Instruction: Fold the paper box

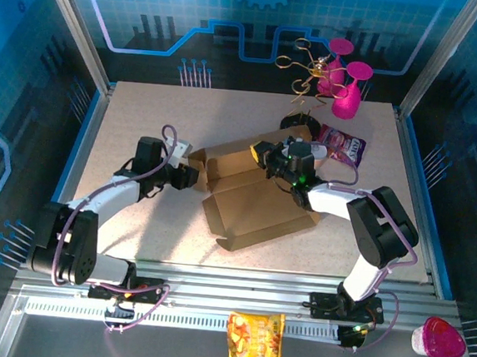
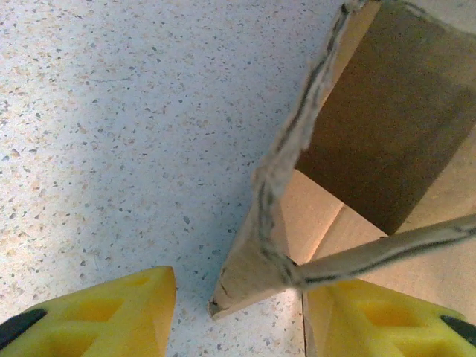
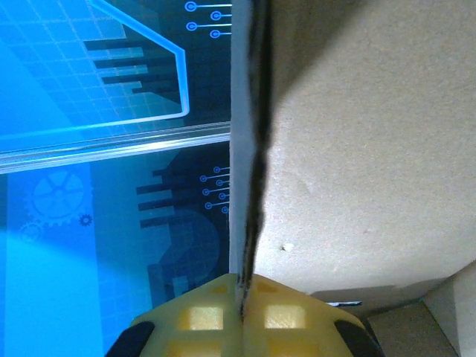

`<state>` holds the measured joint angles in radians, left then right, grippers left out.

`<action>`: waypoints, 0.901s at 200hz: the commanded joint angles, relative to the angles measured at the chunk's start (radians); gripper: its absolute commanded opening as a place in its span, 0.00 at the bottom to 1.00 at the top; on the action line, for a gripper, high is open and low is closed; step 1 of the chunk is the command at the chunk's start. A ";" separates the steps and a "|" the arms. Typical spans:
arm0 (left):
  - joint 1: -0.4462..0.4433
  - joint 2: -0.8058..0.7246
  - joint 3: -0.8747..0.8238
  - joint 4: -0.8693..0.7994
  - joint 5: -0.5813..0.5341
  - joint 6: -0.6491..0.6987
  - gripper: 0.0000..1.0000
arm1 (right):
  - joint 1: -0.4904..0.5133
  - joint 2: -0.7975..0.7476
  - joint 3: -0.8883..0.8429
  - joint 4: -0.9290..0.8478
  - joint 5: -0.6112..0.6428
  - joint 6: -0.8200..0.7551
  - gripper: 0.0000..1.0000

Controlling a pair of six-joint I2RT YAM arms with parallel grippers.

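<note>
Right wrist: paper box (image 3: 357, 149) fills the right half.

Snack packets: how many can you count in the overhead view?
2. A purple packet lies on the table, back right; an orange packet lies at the front, centre. The paper box could hide others.

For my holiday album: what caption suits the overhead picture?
Two robot arms fold a paper box: right gripper pinches a flap, left gripper, open, at the opposite end.
</note>
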<state>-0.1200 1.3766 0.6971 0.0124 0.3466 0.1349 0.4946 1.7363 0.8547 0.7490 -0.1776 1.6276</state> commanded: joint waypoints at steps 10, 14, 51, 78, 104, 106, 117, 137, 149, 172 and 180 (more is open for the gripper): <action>-0.051 -0.016 0.018 0.037 0.023 0.040 0.49 | -0.022 0.015 0.019 0.046 -0.017 0.010 0.00; -0.054 -0.021 0.019 0.033 0.018 0.037 0.49 | -0.022 0.017 0.019 0.052 -0.017 0.012 0.00; -0.090 -0.052 0.016 0.006 -0.031 -0.016 0.49 | -0.023 0.032 0.009 0.122 -0.003 0.027 0.00; -0.116 -0.068 0.004 0.007 -0.034 -0.039 0.49 | -0.024 0.039 0.005 0.140 -0.007 0.032 0.00; -0.148 -0.062 0.011 0.002 -0.043 -0.050 0.49 | -0.024 0.041 -0.005 0.151 -0.004 0.037 0.00; -0.150 -0.062 0.012 0.000 -0.045 -0.050 0.49 | -0.024 0.041 -0.005 0.151 -0.005 0.036 0.00; -0.163 -0.059 0.014 0.002 -0.057 -0.056 0.49 | -0.024 0.042 -0.005 0.154 -0.008 0.037 0.00; -0.179 -0.043 0.026 0.003 -0.090 -0.075 0.50 | -0.024 0.042 -0.008 0.157 -0.010 0.037 0.00; -0.187 -0.029 0.039 0.000 -0.121 -0.089 0.50 | -0.025 0.044 -0.009 0.160 -0.012 0.037 0.00; -0.203 0.003 0.067 -0.005 -0.196 -0.127 0.49 | -0.022 0.040 -0.019 0.167 -0.017 0.037 0.00; -0.211 0.011 0.071 0.003 -0.225 -0.139 0.50 | -0.023 0.037 -0.027 0.170 -0.016 0.035 0.00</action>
<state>-0.3115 1.3556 0.7204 0.0162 0.2173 0.0486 0.4892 1.7664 0.8467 0.8600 -0.1852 1.6604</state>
